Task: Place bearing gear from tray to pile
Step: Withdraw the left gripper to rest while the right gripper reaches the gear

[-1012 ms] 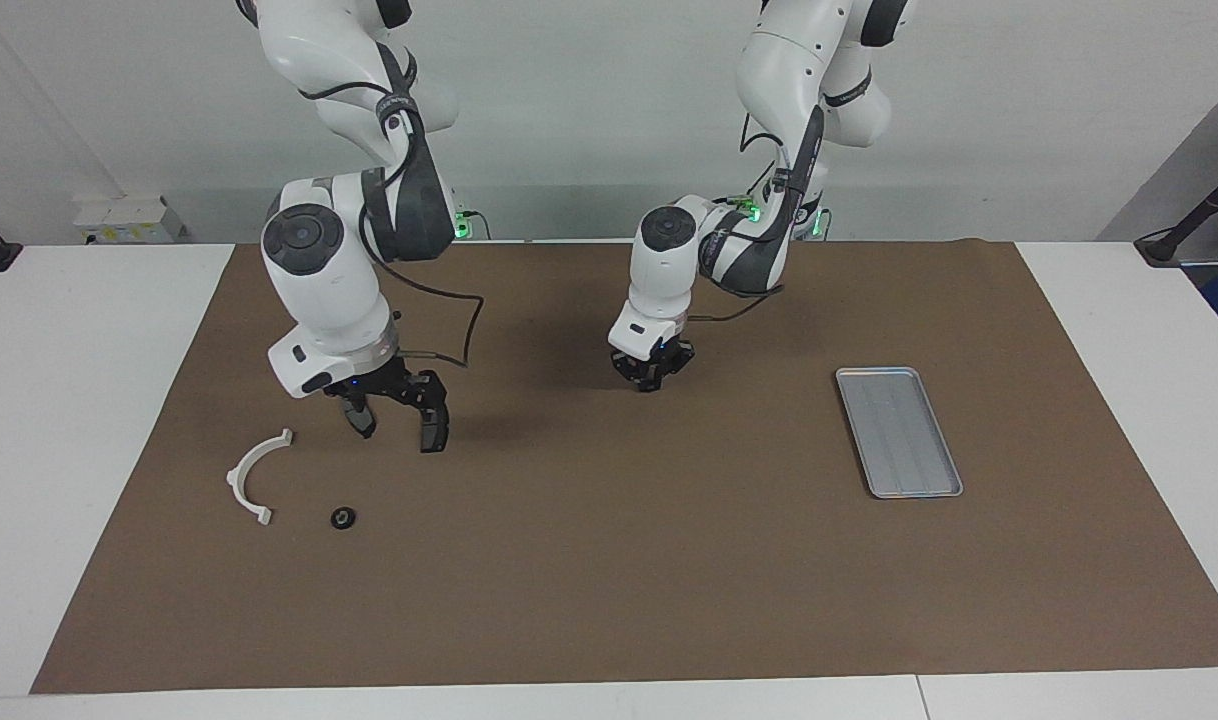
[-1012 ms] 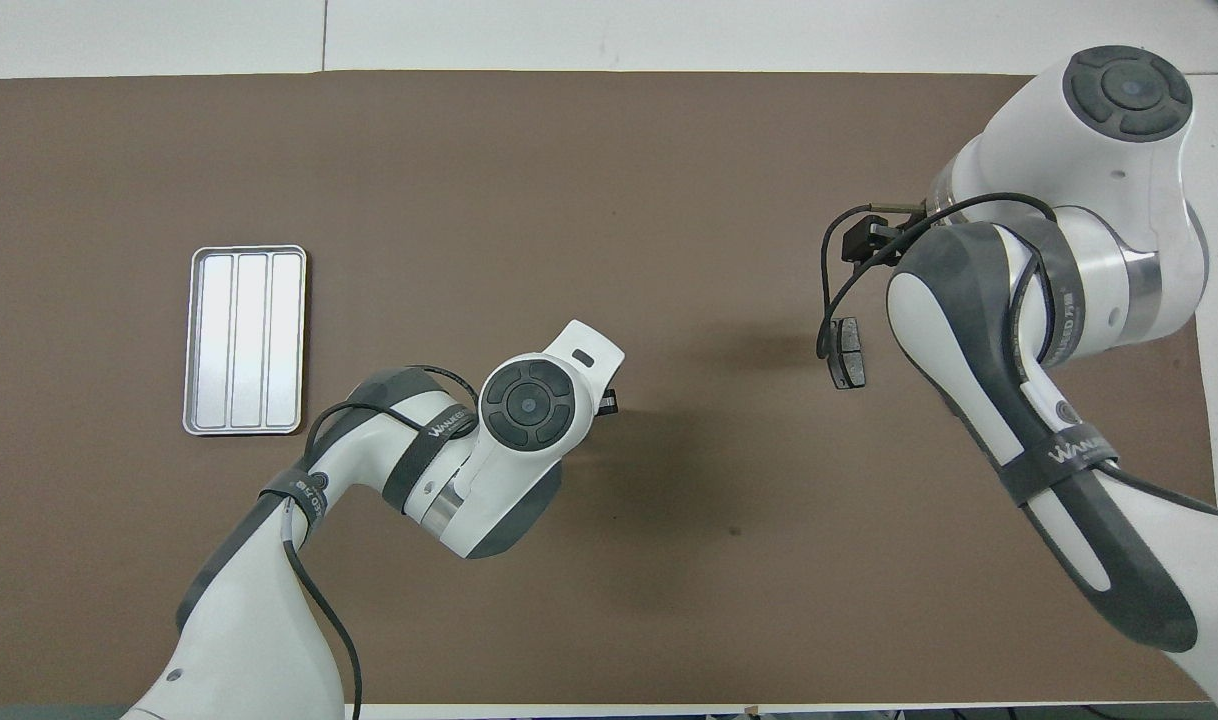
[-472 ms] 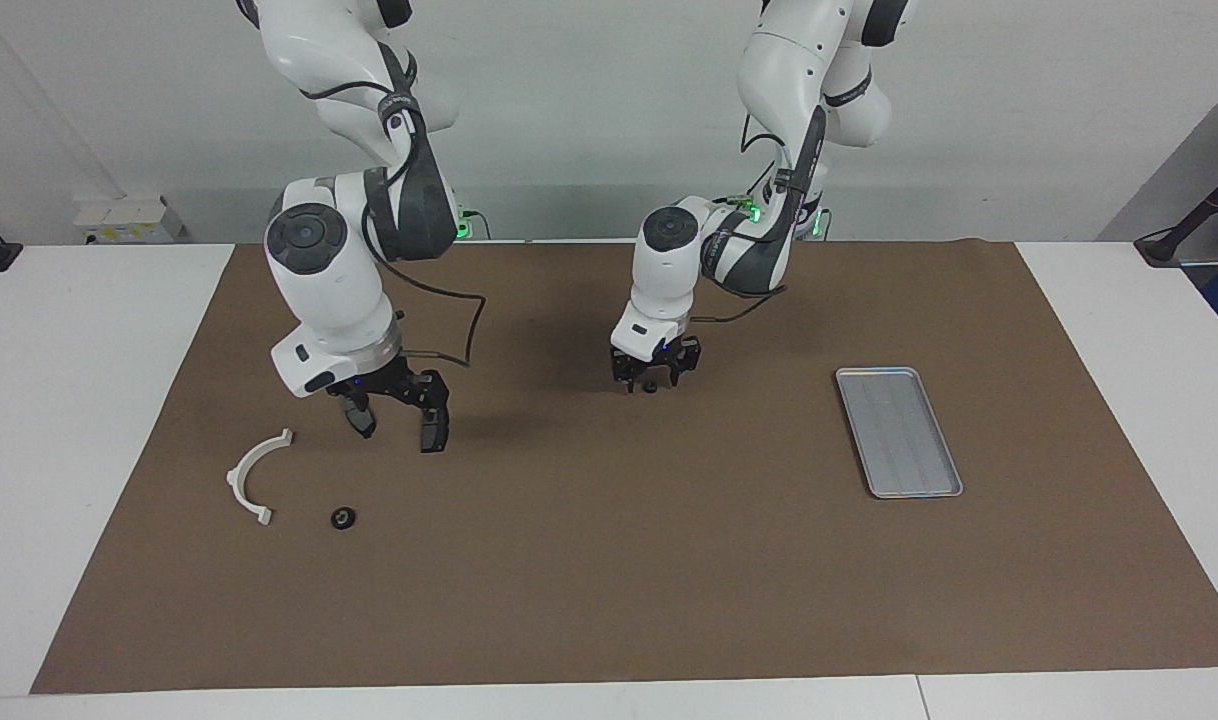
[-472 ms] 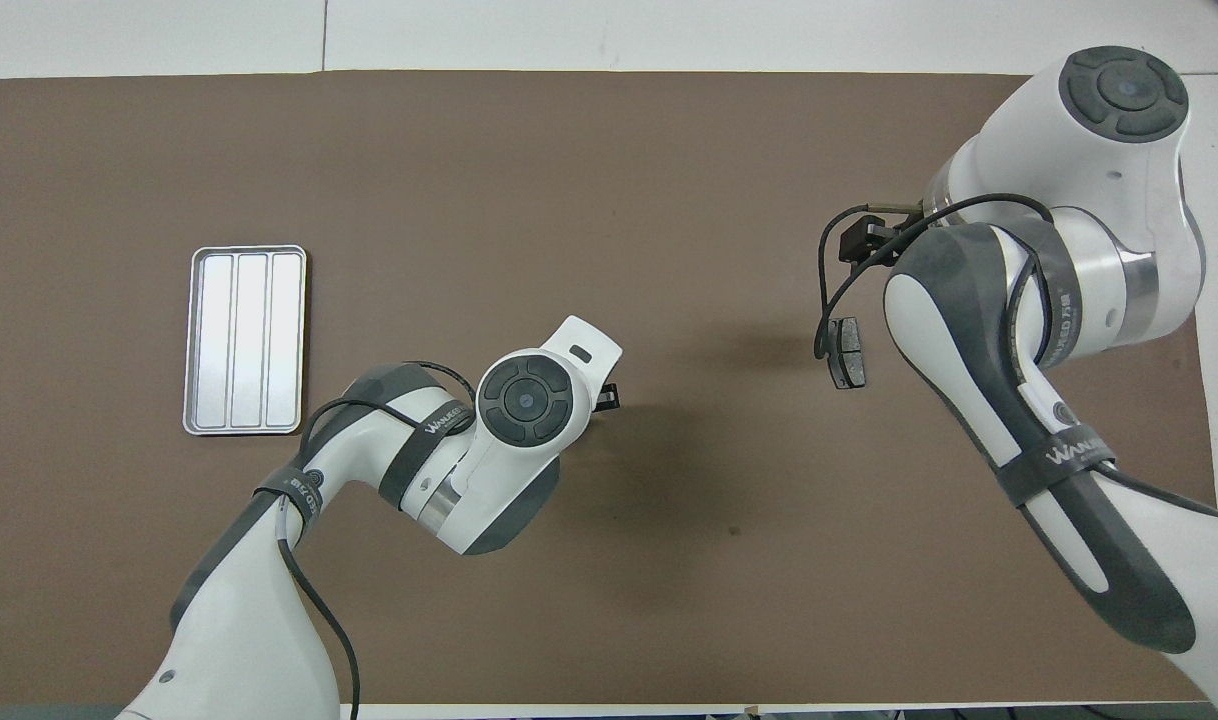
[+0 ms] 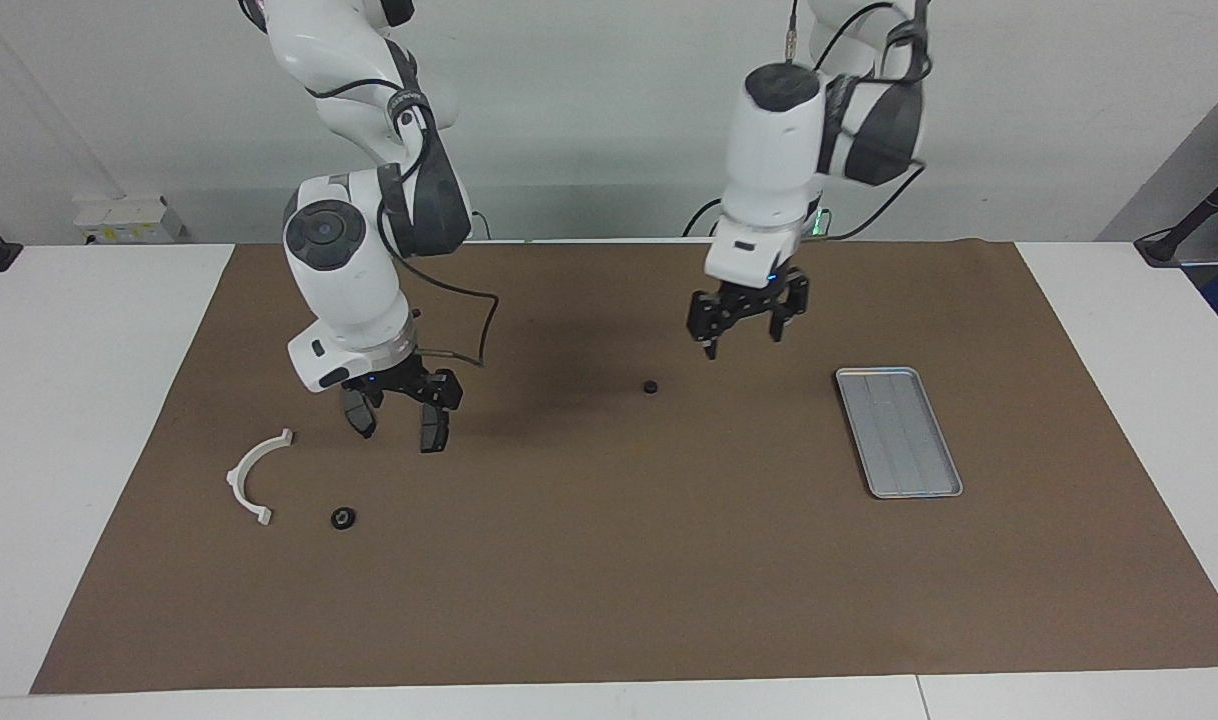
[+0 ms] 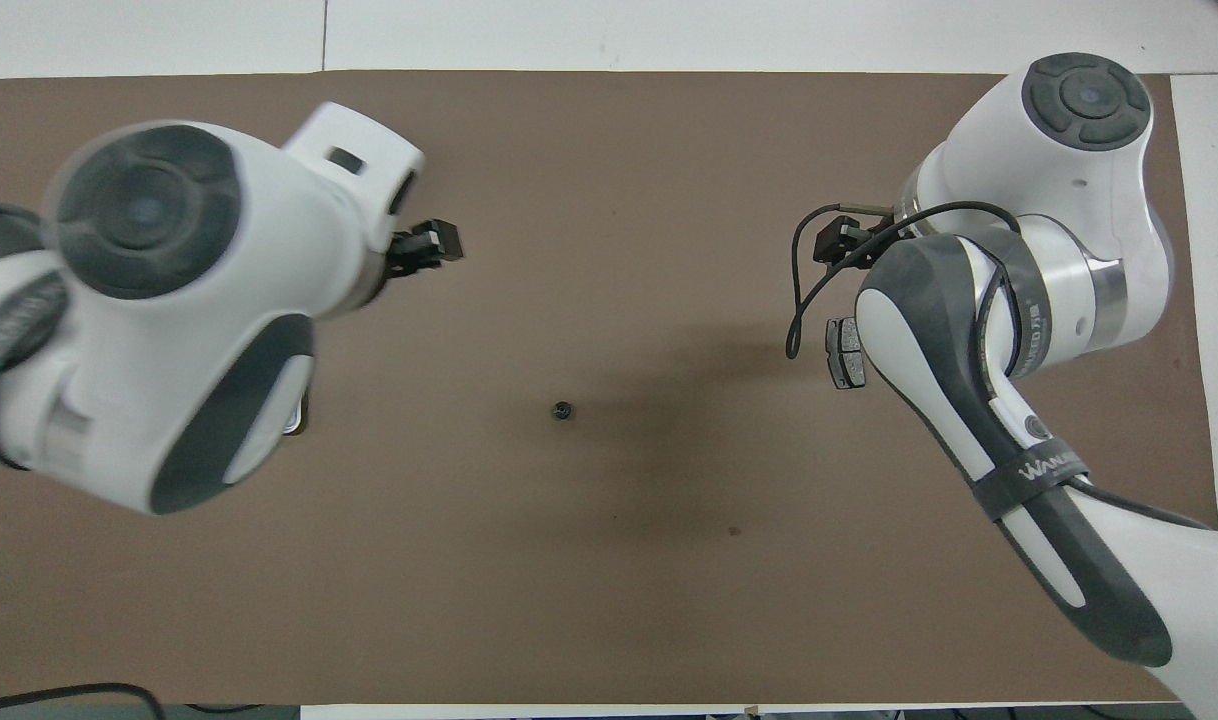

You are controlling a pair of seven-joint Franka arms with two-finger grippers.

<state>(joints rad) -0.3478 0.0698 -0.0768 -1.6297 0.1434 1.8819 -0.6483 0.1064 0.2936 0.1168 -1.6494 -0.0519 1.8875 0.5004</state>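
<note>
The left gripper (image 5: 741,325), open and empty, hangs raised over the mat; the bearing gear (image 5: 650,386) lies mid-table, apparently staged for the right gripper (image 5: 399,415), open near the pile (image 5: 257,478).

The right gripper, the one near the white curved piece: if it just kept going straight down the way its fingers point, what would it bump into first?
Probably just the bare brown mat. The right gripper points down, open, beside the white bracket and nearer the robots than the small black gear, apparently over neither, though depth is uncertain.

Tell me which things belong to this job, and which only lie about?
Job: bearing gear, tray, white bracket, black round part beside it, left tool, right tool.
Lying about: brown mat, white box at the wall.
</note>
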